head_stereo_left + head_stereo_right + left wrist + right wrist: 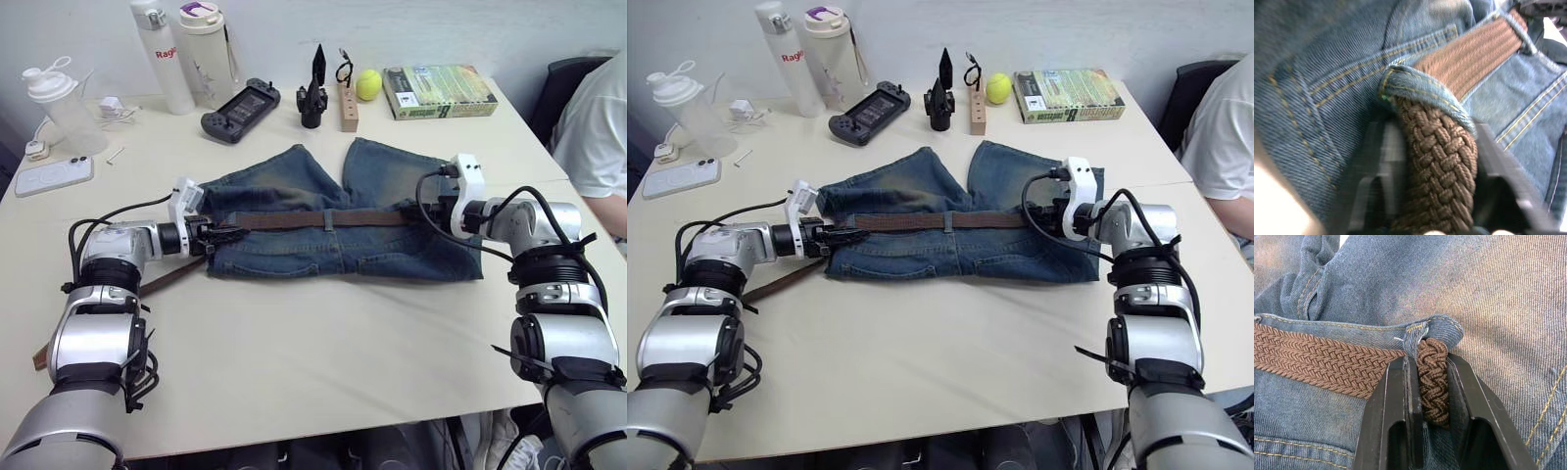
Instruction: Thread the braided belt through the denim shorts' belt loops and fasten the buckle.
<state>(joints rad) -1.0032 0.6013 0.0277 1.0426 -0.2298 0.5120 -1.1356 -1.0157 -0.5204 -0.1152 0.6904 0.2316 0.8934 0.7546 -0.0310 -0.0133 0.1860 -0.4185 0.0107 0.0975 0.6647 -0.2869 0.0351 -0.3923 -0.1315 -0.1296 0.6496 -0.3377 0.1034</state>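
Braided belt runs along the denim shorts waistband, tail trailing off past the left arm. Left gripper pinches it at an end belt loop, likely anchoring; right gripper is clamped on it where it exits another loop, presumably to pull through.

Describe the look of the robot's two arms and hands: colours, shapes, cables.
Both arms are silver-grey cylindrical segments joined by black ribbed joints. Each wrist carries a white camera block, with black cables looping along the forearm. The left hand and right hand each have two flat black fingers.
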